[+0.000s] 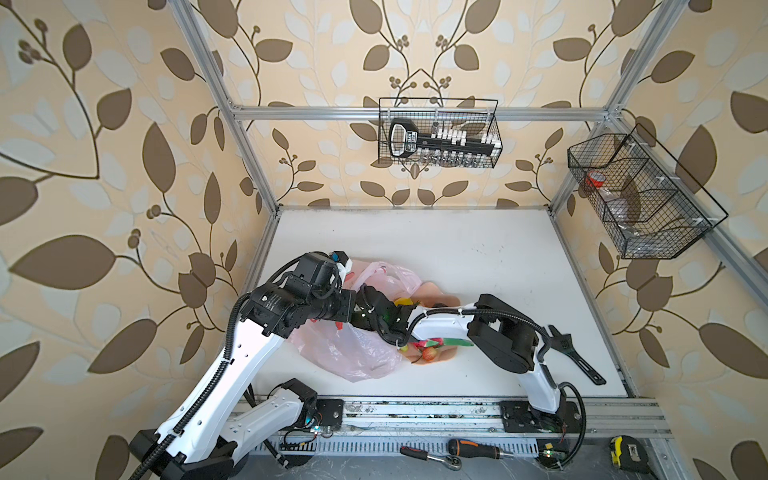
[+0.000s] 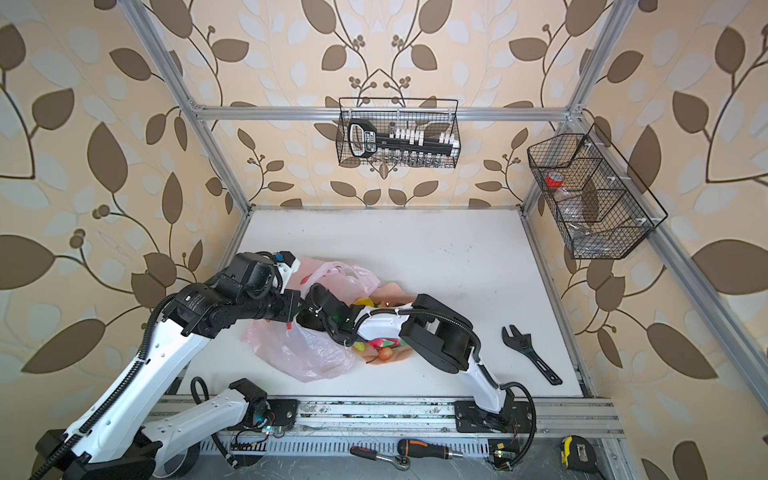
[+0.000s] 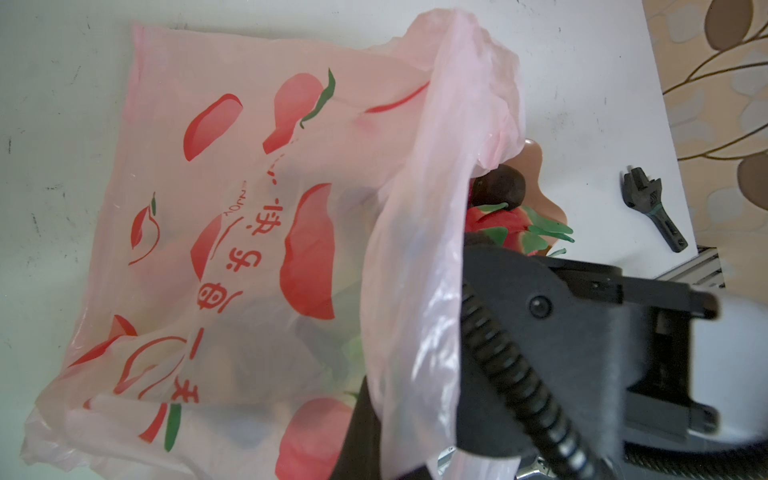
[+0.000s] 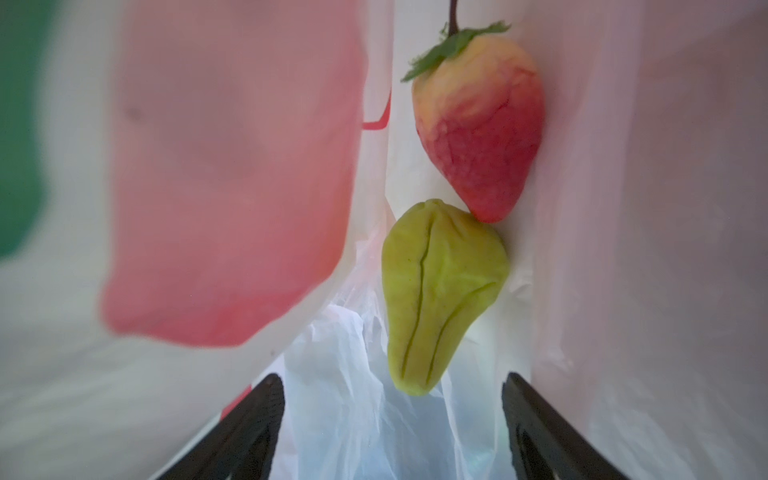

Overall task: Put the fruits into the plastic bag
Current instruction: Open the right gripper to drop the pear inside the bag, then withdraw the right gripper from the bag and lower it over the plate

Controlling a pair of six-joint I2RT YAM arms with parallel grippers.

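Left end effector (image 1: 351, 274) is clamped shut on the lifted rim of the plastic bag (image 1: 353, 349), over toward the bench's (image 1: 498, 257) left edge. Right end effector (image 4: 392, 415) is spread apart inside the bag with nothing gripped. Green pear (image 4: 440, 291) and strawberry (image 4: 478, 137) are seen lying loose just ahead of it. Dragon fruit (image 3: 494, 222) is sat on the plate (image 3: 536, 156).

One plastic bag (image 1: 345, 353), one plate (image 1: 438, 294), one wrench (image 1: 575, 355), two wire baskets (image 1: 384, 124).

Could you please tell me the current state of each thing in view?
plastic bag: mouth lifted open.
left hand: shut on the plastic bag's rim.
right hand: open, inside the plastic bag.
strawberry: loose inside the plastic bag.
green pear: loose inside, touching the strawberry.
dragon fruit: outside, on the plate.
plum: outside, beside the dragon fruit.
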